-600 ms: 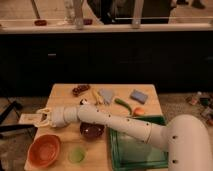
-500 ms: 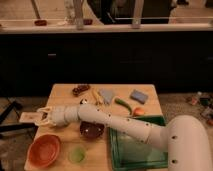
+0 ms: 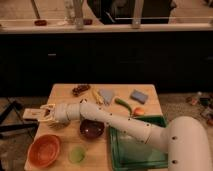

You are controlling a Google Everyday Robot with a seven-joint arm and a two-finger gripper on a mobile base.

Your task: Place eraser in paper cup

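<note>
My gripper (image 3: 41, 114) reaches out over the left edge of the wooden table (image 3: 65, 92). It is shut on the eraser (image 3: 30, 114), a flat whitish-beige block that sticks out to the left of the fingertips, past the table's edge. The paper cup (image 3: 76, 153), small and pale green, stands upright near the table's front edge, to the lower right of the gripper and well apart from it. The cup sits between the orange bowl (image 3: 44, 150) and the green tray (image 3: 137, 145).
A dark brown bowl (image 3: 92, 129) sits under my forearm, just behind the cup. At the back of the table lie a brown item (image 3: 80, 90), a yellow item (image 3: 96, 96), a grey cloth (image 3: 106, 95), a blue sponge (image 3: 139, 96), a green chili (image 3: 123, 105) and a red fruit (image 3: 138, 111).
</note>
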